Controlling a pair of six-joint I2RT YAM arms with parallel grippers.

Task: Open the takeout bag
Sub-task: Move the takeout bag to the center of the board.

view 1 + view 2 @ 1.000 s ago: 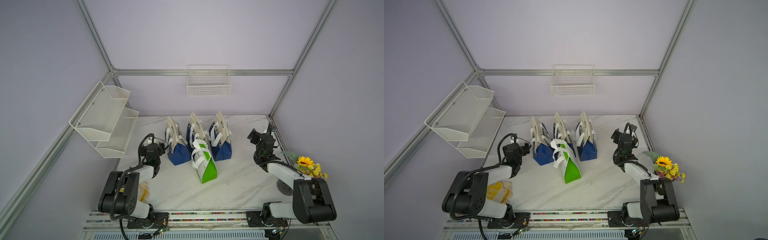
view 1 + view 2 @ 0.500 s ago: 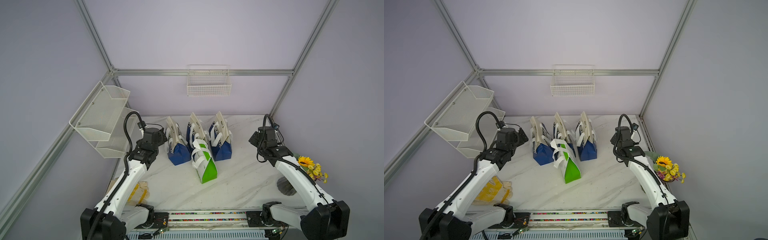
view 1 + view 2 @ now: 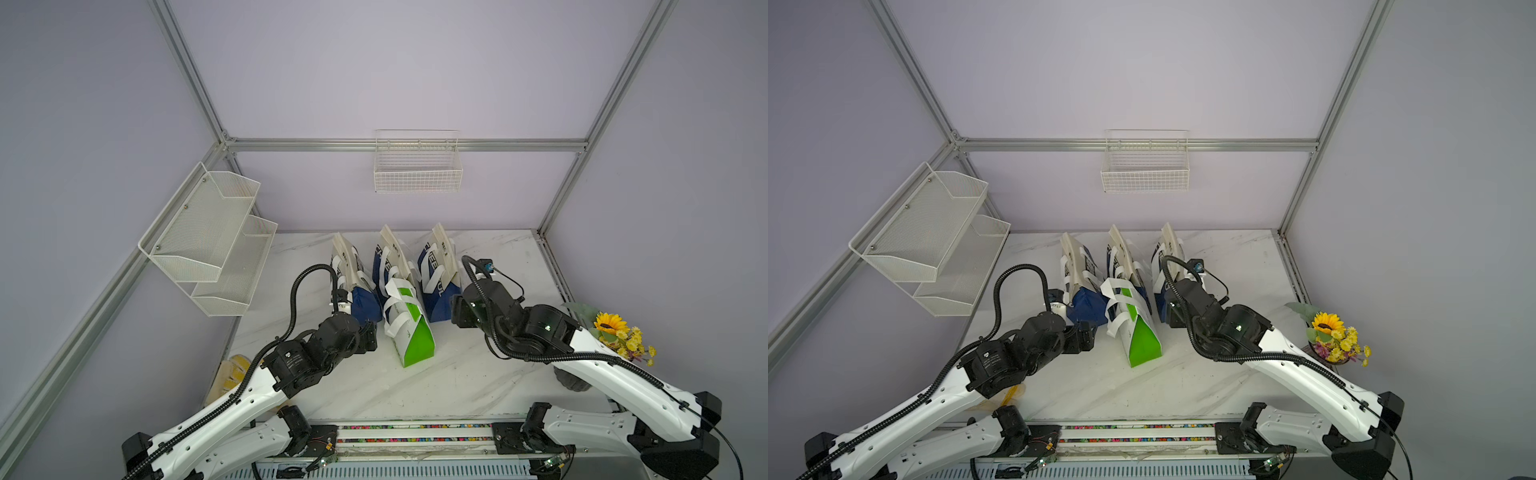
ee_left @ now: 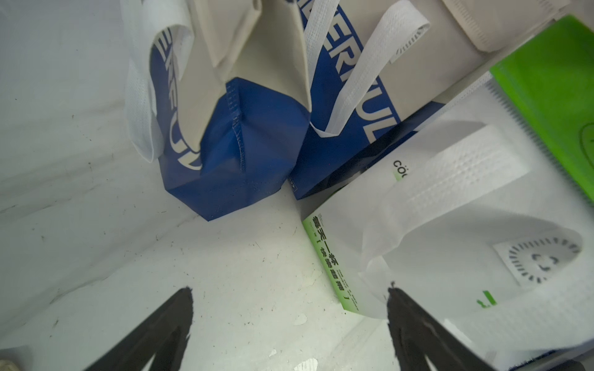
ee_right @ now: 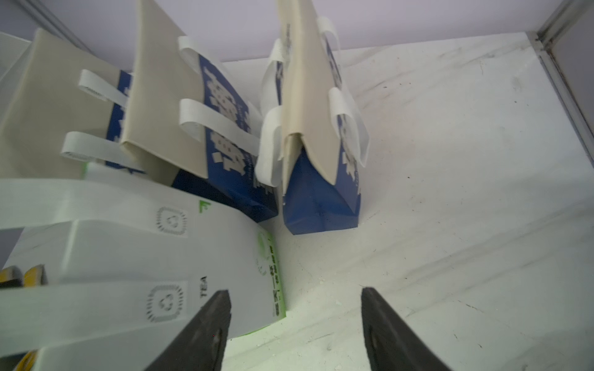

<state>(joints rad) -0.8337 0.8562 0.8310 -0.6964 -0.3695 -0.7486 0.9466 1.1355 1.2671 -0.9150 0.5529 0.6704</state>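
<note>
The takeout bag [image 3: 409,328] is white and green with white strap handles. It stands folded shut at the middle of the marble table, in front of a row of blue bags. My left gripper [image 3: 372,336] is well above the table at the bag's left side, open, with only bare table between its fingers [image 4: 180,308]. In the left wrist view the bag [image 4: 450,225] lies just past one fingertip. My right gripper [image 3: 457,311] is at the bag's right side, open and empty. In the right wrist view [image 5: 295,292] one finger overlaps the bag's white face [image 5: 128,250].
Behind the takeout bag stand three blue and cream bags [image 3: 357,286] [image 3: 392,266] [image 3: 438,270], close together. A sunflower bunch [image 3: 619,332] in a dark pot stands at the table's right edge. A yellow item [image 3: 235,370] lies front left. Wire shelves [image 3: 208,237] and a basket [image 3: 417,166] hang on the walls.
Both arms have risen from their folded rest and reached in, and now flank the white and green bag. The right jaws have narrowed somewhat.
</note>
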